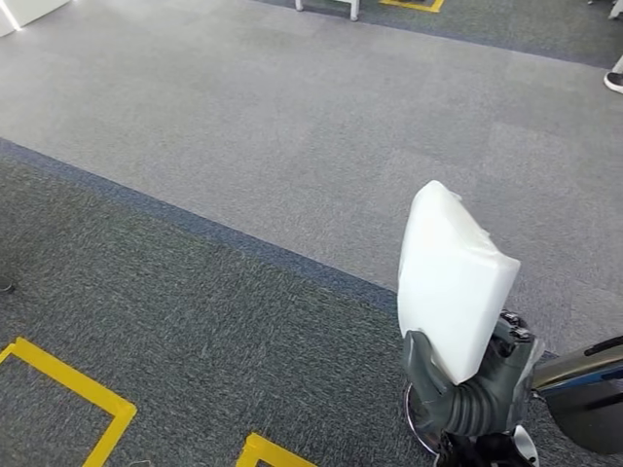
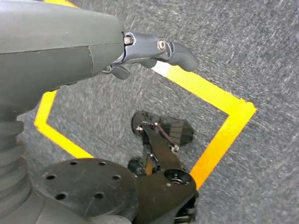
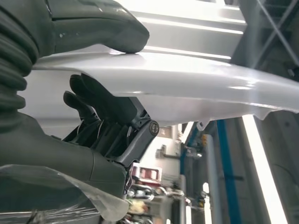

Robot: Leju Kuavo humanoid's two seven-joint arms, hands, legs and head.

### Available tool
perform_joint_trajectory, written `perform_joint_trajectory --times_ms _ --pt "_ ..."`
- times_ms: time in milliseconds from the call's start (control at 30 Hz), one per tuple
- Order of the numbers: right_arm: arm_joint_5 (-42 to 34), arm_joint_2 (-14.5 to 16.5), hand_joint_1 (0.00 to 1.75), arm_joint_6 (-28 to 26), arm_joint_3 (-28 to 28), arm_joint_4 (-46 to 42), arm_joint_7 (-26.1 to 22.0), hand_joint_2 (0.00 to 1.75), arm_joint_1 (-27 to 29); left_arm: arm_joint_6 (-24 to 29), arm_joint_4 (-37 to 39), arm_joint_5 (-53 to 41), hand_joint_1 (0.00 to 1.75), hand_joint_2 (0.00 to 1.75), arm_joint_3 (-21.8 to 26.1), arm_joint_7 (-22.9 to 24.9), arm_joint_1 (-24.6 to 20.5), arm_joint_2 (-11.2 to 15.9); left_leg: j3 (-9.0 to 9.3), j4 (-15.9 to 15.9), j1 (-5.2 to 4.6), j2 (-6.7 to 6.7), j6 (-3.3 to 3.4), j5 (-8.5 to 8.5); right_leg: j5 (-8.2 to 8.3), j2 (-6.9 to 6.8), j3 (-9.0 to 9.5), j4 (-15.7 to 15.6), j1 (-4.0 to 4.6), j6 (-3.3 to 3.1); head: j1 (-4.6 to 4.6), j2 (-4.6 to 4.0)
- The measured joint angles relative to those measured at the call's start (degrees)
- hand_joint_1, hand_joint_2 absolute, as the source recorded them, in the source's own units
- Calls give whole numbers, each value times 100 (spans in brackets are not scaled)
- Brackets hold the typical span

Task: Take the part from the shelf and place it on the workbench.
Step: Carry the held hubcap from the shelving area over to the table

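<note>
In the head view we see our right hand (image 1: 470, 394) low at the right, gripping the part (image 1: 450, 282) by its lower end; the part stands up out of the hand, its long axis rising and leaning a little away from the arm, so it lies directly above the hand and over the grey carpet (image 1: 294, 146). It looks like a white, smooth, slab-like shell with rounded corners, broad face toward us, slightly glossy. No shelf or worktop appears here; yellow tape (image 1: 81, 389) marks the dark carpet well to the left of the hand, so we judge the carry to be under way and the placing not yet begun. In the left wrist view our left hand (image 2: 148, 51) hangs over the floor above a yellow tape outline (image 2: 218, 121), fingers (image 2: 176, 51) together and loosely curled, holding nothing. In the right wrist view the part (image 3: 183, 88) runs as a long pale sheet away from the hand, with the thumb (image 3: 102, 28) pressed on one face and the dark fingers (image 3: 102, 105) curled against the other, a firm pinch across its thin edge. We judge the right hand alone must set it down.
</note>
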Motion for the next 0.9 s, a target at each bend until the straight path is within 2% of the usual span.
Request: perform_joint_trajectory --times_ms 67,100,133,200,233,267,300,333,367,400,433,467,500,533,567,600,633,667,700,733,767,800,833,867,900 --pt "-1 -1 175 1 1 4 -1 175 -7 0 0 -1 0 175 -3 -1 15 7 -46 7 18 -94 -58 17 0 -121 28 -29 9 -64 2 0" --pt "2 -1 175 1 0 4 -3 175 -16 -1 -1 -1 0 175 -6 -1 26 6 -67 50 11 -15 -83 -11 1 -202 50 -42 7 -99 -8 0" --pt "4 -1 175 1 0 4 -7 175 -18 -1 -2 -2 0 175 -10 -1 30 4 -124 178 2 138 -109 -88 -1 -294 75 -59 5 -139 -23 0" --pt "8 -1 175 -2 -1 4 -13 175 -12 -3 -6 -1 0 175 -18 -1 14 -7 -408 778 -4 510 -156 -392 -24 -491 117 -75 20 -207 -51 0" --pt "9 -1 175 -4 -1 4 -14 175 -9 -4 -8 -1 0 175 -20 -1 4 -11 -602 1168 8 602 -174 -556 -40 -592 128 -75 33 -230 -55 0" --pt "8 -1 175 -6 -1 5 -14 175 -5 -4 -10 -1 0 175 -21 -1 -1 -14 -764 1484 20 637 -185 -657 -56 -690 138 -74 42 -239 -54 0" --pt "8 -1 175 -7 -1 7 -14 175 -5 -4 -11 -1 0 175 -22 -1 2 -15 -840 1623 26 647 -189 -653 -72 -777 151 -74 46 -241 -55 0" --pt "8 -1 175 -8 -1 7 -14 175 -7 -4 -13 -1 0 175 -24 -1 12 -15 -803 1540 29 657 -185 -539 -91 -859 171 -74 49 -238 -56 0" --pt "7 -1 175 -9 -1 8 -14 175 -9 -4 -13 -1 0 175 -25 -1 22 -12 -659 1248 26 688 -170 -341 -113 -935 200 -74 51 -230 -57 0" --pt "8 -1 175 -10 -1 8 -15 175 -11 -4 -13 -1 0 175 -26 -1 28 -8 -458 847 11 788 -141 -138 -139 -1003 234 -75 53 -218 -56 0" --pt "7 -1 175 -12 -1 8 -15 175 -12 -4 -13 -1 0 175 -27 -1 27 -5 -270 477 -29 944 -104 -2 -169 -1069 263 -70 69 -193 -56 0" --pt "6 -1 175 -14 -1 8 -16 175 -11 -4 -13 -1 0 175 -28 -1 16 -2 -145 222 -68 1079 -68 59 -193 -1130 283 -68 82 -166 -57 0" --pt "4 -1 175 -16 0 8 -18 175 -12 -4 -13 -2 0 175 -29 -2 9 1 -92 96 -106 1175 -37 54 -213 -1192 295 -68 93 -138 -53 0" --pt "3 -1 175 -19 1 8 -19 175 -15 -4 -13 -2 0 175 -30 -2 7 5 -90 70 -135 1184 -16 26 -227 -1259 307 -73 103 -113 -51 0" --pt "1 -1 175 -20 2 7 -21 175 -21 -4 -13 -2 0 175 -30 -2 9 8 -86 47 -127 1113 3 25 -243 -1325 331 -85 103 -89 -50 0" --pt "-1 -1 175 -21 3 6 -21 175 -31 -4 -13 -1 0 175 -32 -2 23 8 -64 11 -113 1040 23 35 -279 -1303 345 -72 98 -63 -39 0" --pt "0 -1 175 -22 4 5 -25 175 -38 -4 -13 -1 0 175 -34 -1 30 8 -36 -24 -91 971 50 47 -350 -1187 319 19 93 -39 -32 1" --pt "-1 -1 175 -21 5 4 -29 175 -42 -5 -13 -1 0 175 -38 -1 26 6 -7 -58 -63 897 77 59 -471 -1015 223 232 88 -16 -19 1" --pt "-4 -1 175 -20 8 7 -31 175 -40 -5 -13 -1 0 175 -43 -1 19 3 5 -72 -46 825 97 63 -627 -814 45 569 80 -3 -1 1" --pt "-8 -1 175 -19 10 9 -32 175 -34 -8 -13 -1 0 175 -47 -1 5 2 6 -73 -37 746 111 62 -783 -682 -180 974 79 6 8 1" --pt "-13 -1 175 -19 13 14 -31 175 -28 -11 -13 -1 0 175 -51 -1 -5 1 6 -72 -34 661 115 59 -884 -627 -399 1329 79 13 17 0" --pt "-17 -1 175 -18 15 18 -29 175 -23 -14 -13 -1 0 175 -56 -1 -7 -3 12 -71 -33 577 116 57 -882 -608 -550 1528 79 15 20 0" --pt "-19 -1 175 -18 15 21 -29 175 -23 -16 -14 -1 0 175 -62 0 -5 -5 20 -69 -31 493 113 54 -757 -599 -600 1505 79 15 21 0" --pt "-21 -1 175 -18 16 23 -30 175 -24 -17 -14 -1 0 175 -67 1 -4 -9 33 -65 -24 406 105 48 -530 -578 -537 1254 76 12 22 0" --pt "-24 -1 175 -18 17 23 -30 175 -26 -17 -15 -1 0 175 -70 1 -3 -11 44 -58 -16 322 88 37 -275 -503 -399 860 65 9 22 0"
